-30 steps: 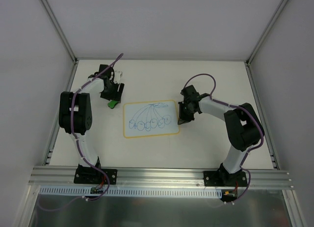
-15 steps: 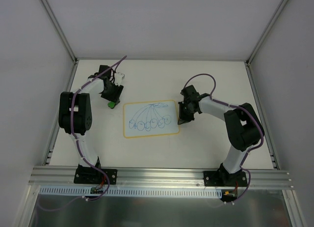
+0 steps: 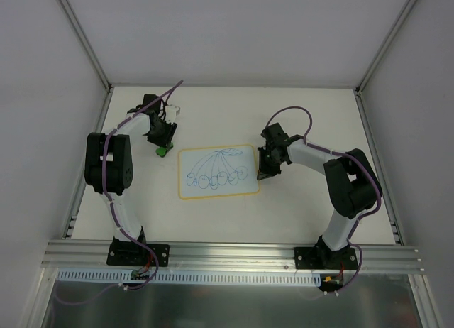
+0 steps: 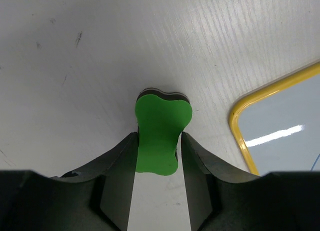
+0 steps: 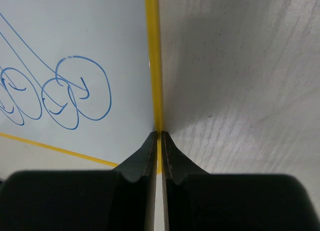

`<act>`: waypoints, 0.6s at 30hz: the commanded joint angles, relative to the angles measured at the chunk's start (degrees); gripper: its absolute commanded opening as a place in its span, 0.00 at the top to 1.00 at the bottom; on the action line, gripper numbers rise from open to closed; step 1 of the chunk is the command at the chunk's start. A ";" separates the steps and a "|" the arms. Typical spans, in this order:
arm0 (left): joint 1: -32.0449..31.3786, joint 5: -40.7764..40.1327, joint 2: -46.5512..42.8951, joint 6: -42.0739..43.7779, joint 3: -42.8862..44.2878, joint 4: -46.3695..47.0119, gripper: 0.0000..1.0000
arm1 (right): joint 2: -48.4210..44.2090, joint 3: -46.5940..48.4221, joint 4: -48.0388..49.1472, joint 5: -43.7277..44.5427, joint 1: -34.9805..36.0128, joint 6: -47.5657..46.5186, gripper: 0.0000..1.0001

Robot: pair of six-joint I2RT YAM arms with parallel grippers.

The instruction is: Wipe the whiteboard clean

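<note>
The whiteboard (image 3: 216,172) lies flat mid-table, yellow-rimmed, with blue scribbled loops on its face. My right gripper (image 3: 263,173) is at its right edge. In the right wrist view the gripper (image 5: 158,136) is shut on the thin yellow rim of the whiteboard (image 5: 75,41), near the near-right corner. The green eraser (image 3: 162,150) lies on the table just past the board's far-left corner. In the left wrist view my left gripper (image 4: 158,137) is closed on the waist of the eraser (image 4: 161,126), which rests on the table. The board's corner (image 4: 240,126) shows at the right.
White walls and metal posts enclose the table on three sides. An aluminium rail (image 3: 227,253) runs along the near edge by the arm bases. Bare table surface lies around the board.
My left gripper's jaws have narrowed around the green eraser and the wrist has shifted slightly. The right arm and the whiteboard have not moved.
</note>
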 commanded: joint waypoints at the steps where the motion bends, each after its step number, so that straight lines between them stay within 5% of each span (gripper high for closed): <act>1: -0.30 2.49 -0.02 -2.29 -1.20 -1.36 0.59 | 0.48 -0.39 0.70 0.08 0.21 -0.39 0.93; 7: -0.30 1.79 0.51 -2.13 -0.94 -1.36 0.53 | 0.31 -0.56 0.79 0.00 0.21 -0.39 0.93; 13: -0.30 2.40 0.86 -2.91 -0.85 -1.27 0.58 | 0.57 -0.56 0.88 -0.09 0.21 -0.30 0.93; 18: -0.30 2.84 0.52 -5.11 -0.85 -1.27 0.81 | 0.66 -0.56 0.79 0.09 0.21 -0.30 0.93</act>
